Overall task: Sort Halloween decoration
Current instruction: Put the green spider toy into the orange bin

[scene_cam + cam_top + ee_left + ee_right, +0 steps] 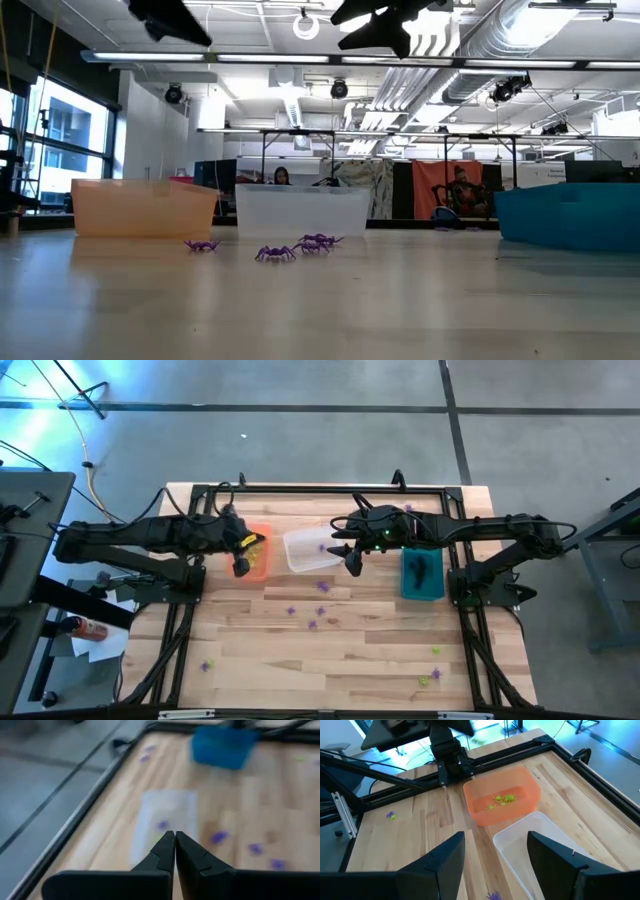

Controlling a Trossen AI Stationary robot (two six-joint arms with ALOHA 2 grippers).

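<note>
High view: purple spiders (pixel 312 617) litter table (pixel 330 660)

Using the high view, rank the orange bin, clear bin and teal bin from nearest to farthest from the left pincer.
Measured from the left pincer, which is shut:
1. Orange bin: right beside the pincer, on the left arm's side of the table.
2. Clear bin: the middle of the three bins, under the right arm's reach.
3. Teal bin: farthest off, on the right arm's side.
</note>
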